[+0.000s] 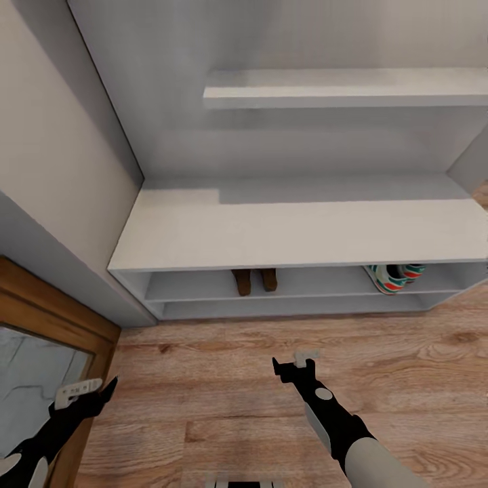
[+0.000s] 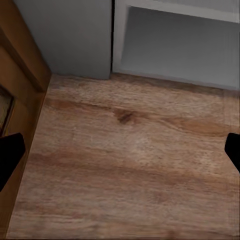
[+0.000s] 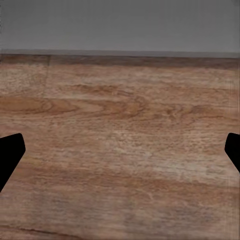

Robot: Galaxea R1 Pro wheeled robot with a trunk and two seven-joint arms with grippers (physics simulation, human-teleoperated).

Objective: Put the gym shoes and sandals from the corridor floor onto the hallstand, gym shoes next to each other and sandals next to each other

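In the head view the pale grey-white hallstand [image 1: 298,224] stands against the wall ahead. Two dark-brown sandals [image 1: 254,279] lie side by side on its upper shelf, near the middle. Two white gym shoes [image 1: 394,276] with green stripes sit together on the same shelf at the right. My left gripper [image 1: 87,392] hangs open over the corridor floor [image 1: 224,379] at the lower left. My right gripper [image 1: 295,366] is open above the floor in front of the rack. Both wrist views look down at bare planks between spread fingers [image 2: 10,155] [image 3: 10,155].
A wood-framed door or panel [image 1: 47,339] stands at the left beside the grey wall. A grey wall shelf [image 1: 346,91] hangs above the rack. The rack's lower shelf opening [image 2: 180,45] appears in the left wrist view.
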